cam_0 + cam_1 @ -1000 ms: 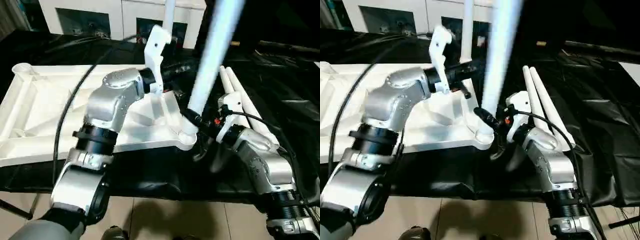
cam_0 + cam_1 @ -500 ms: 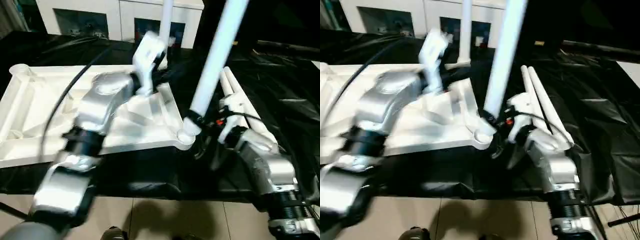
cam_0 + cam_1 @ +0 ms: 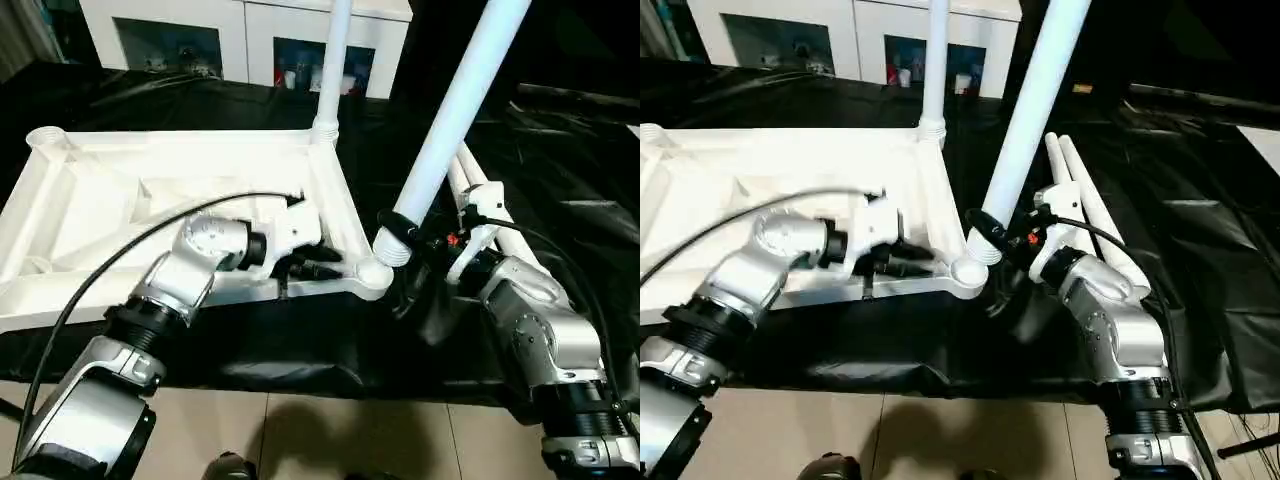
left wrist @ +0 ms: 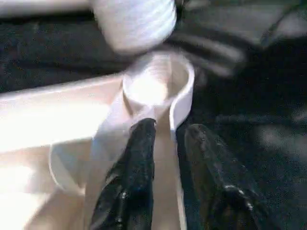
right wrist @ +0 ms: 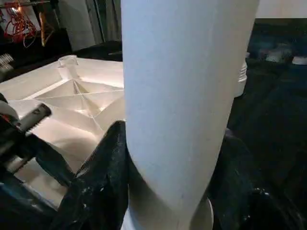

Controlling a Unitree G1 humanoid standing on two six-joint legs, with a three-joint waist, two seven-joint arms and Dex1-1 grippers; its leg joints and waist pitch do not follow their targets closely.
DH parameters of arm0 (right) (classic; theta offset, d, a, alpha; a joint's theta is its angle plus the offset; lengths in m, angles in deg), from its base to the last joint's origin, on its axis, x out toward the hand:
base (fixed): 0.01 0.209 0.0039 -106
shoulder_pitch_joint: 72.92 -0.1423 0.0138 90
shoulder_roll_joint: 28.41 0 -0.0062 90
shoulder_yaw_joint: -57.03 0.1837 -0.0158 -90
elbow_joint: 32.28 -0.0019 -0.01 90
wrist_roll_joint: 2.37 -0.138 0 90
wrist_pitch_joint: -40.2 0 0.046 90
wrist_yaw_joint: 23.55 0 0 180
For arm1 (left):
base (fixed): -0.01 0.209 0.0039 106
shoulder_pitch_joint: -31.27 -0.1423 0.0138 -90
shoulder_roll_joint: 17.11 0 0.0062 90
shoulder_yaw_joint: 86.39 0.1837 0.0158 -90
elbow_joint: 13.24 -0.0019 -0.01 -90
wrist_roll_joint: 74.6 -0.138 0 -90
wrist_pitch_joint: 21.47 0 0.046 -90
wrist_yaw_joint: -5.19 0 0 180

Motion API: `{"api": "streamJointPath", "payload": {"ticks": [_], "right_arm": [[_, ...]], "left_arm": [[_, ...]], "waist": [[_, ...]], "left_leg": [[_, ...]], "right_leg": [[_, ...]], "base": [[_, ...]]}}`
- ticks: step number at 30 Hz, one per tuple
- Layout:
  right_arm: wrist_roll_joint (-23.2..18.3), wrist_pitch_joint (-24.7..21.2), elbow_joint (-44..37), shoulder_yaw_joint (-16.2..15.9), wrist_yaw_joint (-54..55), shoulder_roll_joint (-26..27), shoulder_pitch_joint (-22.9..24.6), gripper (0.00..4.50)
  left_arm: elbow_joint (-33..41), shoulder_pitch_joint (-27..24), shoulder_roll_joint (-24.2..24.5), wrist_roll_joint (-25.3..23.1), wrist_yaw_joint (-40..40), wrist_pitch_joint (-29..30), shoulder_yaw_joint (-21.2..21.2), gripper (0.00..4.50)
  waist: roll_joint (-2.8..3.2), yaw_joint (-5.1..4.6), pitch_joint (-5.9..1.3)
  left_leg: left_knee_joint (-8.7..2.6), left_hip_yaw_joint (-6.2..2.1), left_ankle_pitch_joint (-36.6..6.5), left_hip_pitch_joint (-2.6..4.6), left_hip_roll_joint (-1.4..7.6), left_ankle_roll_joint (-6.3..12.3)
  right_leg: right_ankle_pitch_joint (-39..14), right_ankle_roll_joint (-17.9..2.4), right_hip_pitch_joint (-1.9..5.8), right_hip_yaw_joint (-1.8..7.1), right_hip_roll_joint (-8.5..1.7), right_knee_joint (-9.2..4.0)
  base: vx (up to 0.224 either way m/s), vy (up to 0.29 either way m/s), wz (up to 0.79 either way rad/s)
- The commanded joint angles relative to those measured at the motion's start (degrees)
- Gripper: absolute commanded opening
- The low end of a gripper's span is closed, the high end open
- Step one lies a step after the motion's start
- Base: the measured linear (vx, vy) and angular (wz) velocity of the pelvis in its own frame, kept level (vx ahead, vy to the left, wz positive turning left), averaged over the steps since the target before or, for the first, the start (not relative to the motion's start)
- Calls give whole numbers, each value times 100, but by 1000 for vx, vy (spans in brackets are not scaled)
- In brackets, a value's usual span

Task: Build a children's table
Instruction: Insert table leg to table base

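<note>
My left fingers [image 4: 165, 182], slightly parted and empty, straddle the rim of the upturned white ribbed plastic tabletop [image 3: 90, 200] beside its near corner socket [image 3: 372, 274], while my right fingers [image 3: 1012, 262] clamp the long white tubular leg [image 3: 455, 110] (tilted, threaded end just above that socket).

One white tabletop [image 3: 90, 190] lies ribbed side up on the black-draped worktop [image 3: 560, 180], with four white legs counted (one standing in the far corner socket [image 3: 335, 60], one tilted over the near corner [image 3: 455, 110], two lying together [image 3: 1085, 215]), two silver arms, and one white cabinet [image 3: 240, 35].
</note>
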Motion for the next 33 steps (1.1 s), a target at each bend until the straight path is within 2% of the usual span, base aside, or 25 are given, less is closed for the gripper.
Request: {"api": "streamJointPath", "payload": {"ticks": [1,6,8,11,12,16,18,23,26,28,29,33], "right_arm": [[27,-43,-164,2,-51,-56,39,186],[32,-48,-175,-14,-45,-72,47,186],[33,-42,-178,-28,-44,-83,52,186],[27,-41,-177,-36,-43,-84,50,186],[21,-38,-155,-43,-48,-80,37,186],[17,-62,-109,-75,-59,-72,10,186],[49,-99,18,-134,-74,-60,-44,186],[93,-248,553,-224,-138,-2,-169,186],[-1,-318,896,-160,-148,119,-293,186],[-15,-324,949,-152,-148,141,-328,186],[-12,-305,1046,-153,-146,164,-385,186],[-16,-255,1425,-132,-166,242,-603,186]], "left_arm": [[-121,20,24,-137,0,-96,152,131],[-246,10,60,-216,96,-131,233,131],[-358,24,40,-297,25,-155,215,104],[-447,51,15,-316,-4,-193,188,97],[-501,84,2,-301,-3,-196,172,63],[-550,114,-14,-266,23,-181,147,47],[-576,123,-21,-264,67,-177,142,8],[-634,84,-21,-319,130,-221,182,1],[-633,55,-15,-321,147,-212,193,0],[-636,52,-12,-324,148,-217,195,0],[-642,52,-9,-327,151,-218,195,0],[-668,64,-12,-343,135,-226,184,0]], "waist": [[46,9,-449],[54,5,-448],[50,5,-441],[51,6,-432],[49,3,-427],[48,7,-420],[49,-2,-414],[36,-15,-400],[37,-19,-387],[41,-19,-383],[24,-16,-386],[25,-37,-367]], "left_leg": [[-386,-81,-948,177,154,39],[-381,-79,-894,178,158,90],[-383,-79,-928,173,159,94],[-392,-80,-1043,185,166,63],[-393,-80,-1072,188,165,55],[-402,-87,-1137,186,169,20],[-402,-84,-1124,186,165,24],[-403,-84,-1186,184,161,17],[-413,-85,-1224,191,168,17],[-417,-89,-1208,188,174,10],[-417,-86,-1180,187,173,4],[-426,-86,-1292,189,168,-20]], "right_leg": [[-340,-1202,275,241,-425,-376],[-116,-1323,275,238,-426,-351],[-164,-1336,277,237,-429,-358],[-339,-1322,268,238,-436,-377],[-398,-1311,260,239,-432,-384],[-567,-1273,260,243,-447,-401],[-547,-1270,251,241,-435,-400],[-700,-1301,248,242,-446,-419],[-779,-1289,235,242,-449,-431],[-769,-1291,233,243,-450,-427],[-718,-1281,239,243,-448,-418],[-967,-1259,226,245,-459,-448]], "base": [[0,0,0],[0,0,0],[0,0,0],[0,0,0],[0,0,0],[0,0,0],[0,0,0],[0,0,0],[0,0,0],[0,0,0],[0,0,0],[0,0,0]]}}
